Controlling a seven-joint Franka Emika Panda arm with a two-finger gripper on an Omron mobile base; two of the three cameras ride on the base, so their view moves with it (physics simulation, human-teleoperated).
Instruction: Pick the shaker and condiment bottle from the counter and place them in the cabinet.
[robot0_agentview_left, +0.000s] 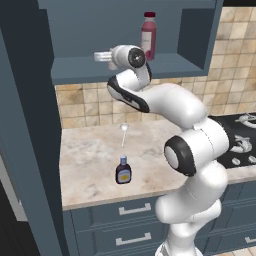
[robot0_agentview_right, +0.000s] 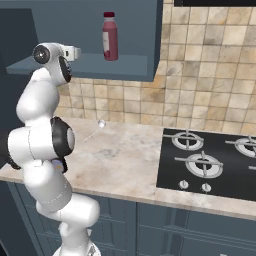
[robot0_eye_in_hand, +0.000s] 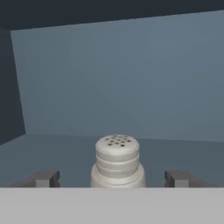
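The grey shaker (robot0_eye_in_hand: 117, 161) with its perforated cap stands upright on the cabinet (robot0_agentview_left: 165, 66) shelf. It is between the two fingertips of my gripper (robot0_eye_in_hand: 113, 178), which is open, with a clear gap on each side of the shaker. In the left base view my gripper (robot0_agentview_left: 99, 56) reaches into the cabinet's left part at shelf height, and the right base view shows my gripper (robot0_agentview_right: 76, 52) there too. The condiment bottle (robot0_agentview_left: 123, 171), dark brown with a blue cap and yellow label, stands upright on the counter (robot0_agentview_left: 95, 165) near the front edge, far below the hand.
A taller red bottle (robot0_agentview_left: 148, 35) with a white label stands on the same shelf, to the right of my hand. A small long-handled utensil (robot0_agentview_left: 124, 134) lies on the counter near the tiled wall. A black stove (robot0_agentview_right: 210, 162) lies to the right.
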